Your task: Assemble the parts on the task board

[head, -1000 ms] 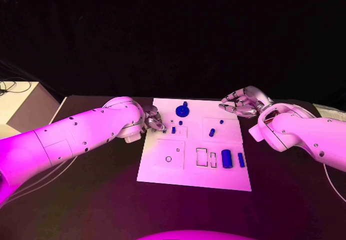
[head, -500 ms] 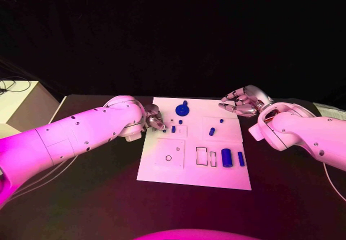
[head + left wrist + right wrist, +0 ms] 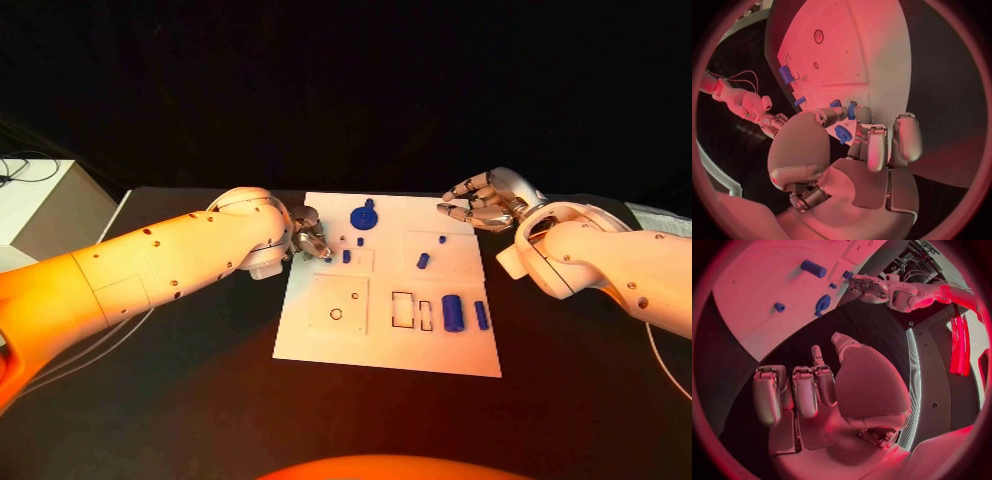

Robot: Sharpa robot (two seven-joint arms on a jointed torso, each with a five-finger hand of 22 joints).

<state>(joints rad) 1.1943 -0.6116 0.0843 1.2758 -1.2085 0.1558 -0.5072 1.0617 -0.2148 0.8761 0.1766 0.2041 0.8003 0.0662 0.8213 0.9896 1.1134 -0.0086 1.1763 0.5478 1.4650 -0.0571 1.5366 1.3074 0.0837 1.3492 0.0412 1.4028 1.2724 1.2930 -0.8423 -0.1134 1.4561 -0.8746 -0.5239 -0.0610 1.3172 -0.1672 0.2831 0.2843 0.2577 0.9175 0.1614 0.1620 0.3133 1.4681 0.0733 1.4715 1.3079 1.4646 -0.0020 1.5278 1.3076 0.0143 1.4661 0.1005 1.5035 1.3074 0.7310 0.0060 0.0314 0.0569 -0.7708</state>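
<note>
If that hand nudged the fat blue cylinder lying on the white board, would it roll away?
Probably. The blue cylinder lies on its rounded side on the flat task board, so a sideways nudge could roll it. It looks rigid and small, likely light.

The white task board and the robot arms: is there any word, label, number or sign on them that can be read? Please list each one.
None can be read.
White rectangular task board: thin drawn outlines and a small circle, no letters.
White robot arms: small dark dots, no text.
Small blue parts, such as the blue cylinder: no marks can be made out.
</note>
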